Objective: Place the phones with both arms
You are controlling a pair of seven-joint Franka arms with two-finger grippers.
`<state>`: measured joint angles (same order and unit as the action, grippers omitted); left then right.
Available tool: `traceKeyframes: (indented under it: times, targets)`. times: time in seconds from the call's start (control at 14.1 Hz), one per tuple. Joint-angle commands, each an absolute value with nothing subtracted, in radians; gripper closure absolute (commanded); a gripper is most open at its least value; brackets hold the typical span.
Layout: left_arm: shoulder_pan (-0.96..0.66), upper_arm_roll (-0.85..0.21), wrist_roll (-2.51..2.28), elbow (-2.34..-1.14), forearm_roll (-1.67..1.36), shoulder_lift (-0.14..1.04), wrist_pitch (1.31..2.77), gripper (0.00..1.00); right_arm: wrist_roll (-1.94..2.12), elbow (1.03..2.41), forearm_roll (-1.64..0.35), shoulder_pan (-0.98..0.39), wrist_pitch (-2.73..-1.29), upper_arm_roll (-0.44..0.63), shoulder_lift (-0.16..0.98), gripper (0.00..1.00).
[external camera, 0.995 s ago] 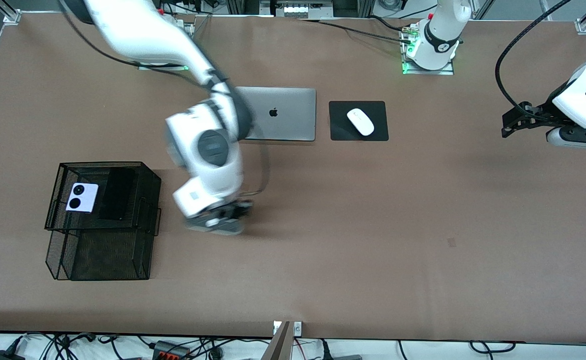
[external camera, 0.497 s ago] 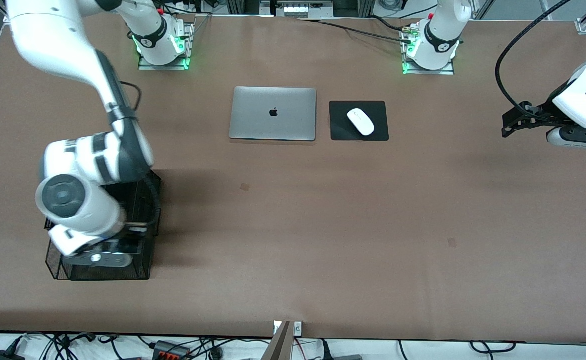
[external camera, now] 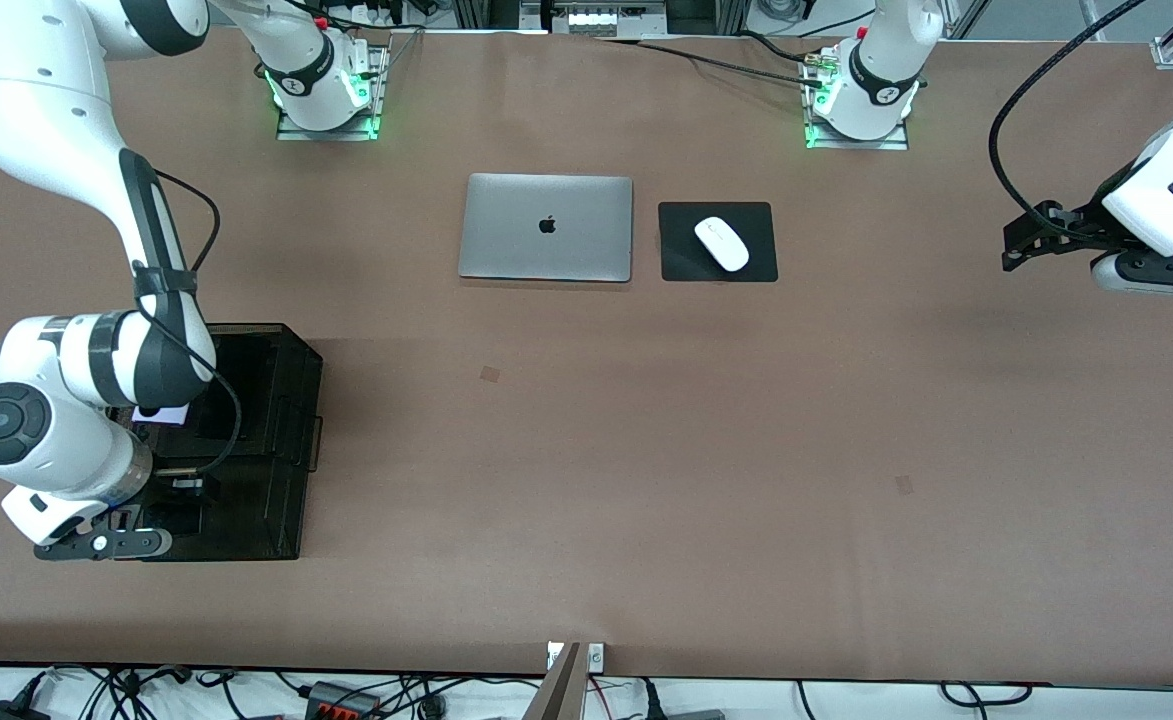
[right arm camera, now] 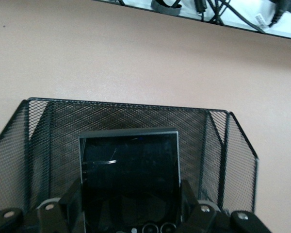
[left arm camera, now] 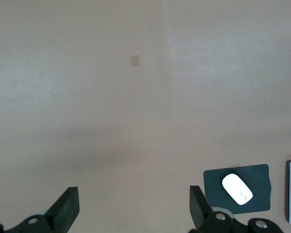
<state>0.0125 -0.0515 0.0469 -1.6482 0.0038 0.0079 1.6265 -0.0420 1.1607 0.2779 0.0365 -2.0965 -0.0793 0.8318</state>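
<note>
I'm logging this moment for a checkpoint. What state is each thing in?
Right gripper: shut on small black phone, over the mesh organizer.
Left gripper: open, empty, waiting above the table.
Lilac-white phone: in the organizer's upper tray, mostly hidden by the right arm.
Laptop: lid closed.
Mouse: on its pad.

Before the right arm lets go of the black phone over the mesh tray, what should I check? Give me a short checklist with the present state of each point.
1. Right gripper shut on the small black phone: ok.
2. Phone is over the lower mesh tray, inside its walls: ok.
3. Phone is resting on the tray floor: cannot tell.
4. Lilac-white phone is in the upper tray, apart from the drop spot: ok, though mostly hidden by the arm.
5. Left gripper is open and waiting at its own end of the table: ok.
</note>
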Motion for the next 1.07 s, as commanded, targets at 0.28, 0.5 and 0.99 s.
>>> traceKeyframes:
  times: [0.28, 0.5, 0.99]
  targets:
    - [0.011, -0.049, 0.052, -1.620, -0.015, 0.018, 1.601, 0.00, -0.003, 1.250, 0.264, 0.066, -2.132, -0.104, 0.844, 0.82]
    - [0.012, -0.049, 0.052, -1.620, -0.017, 0.018, 1.601, 0.00, 0.001, 1.264, 0.194, 0.078, -2.125, -0.101, 0.836, 0.00]
    - [0.009, -0.049, 0.054, -1.618, -0.015, 0.018, 1.601, 0.00, -0.009, 1.189, 0.184, 0.075, -1.990, -0.123, 0.651, 0.00]
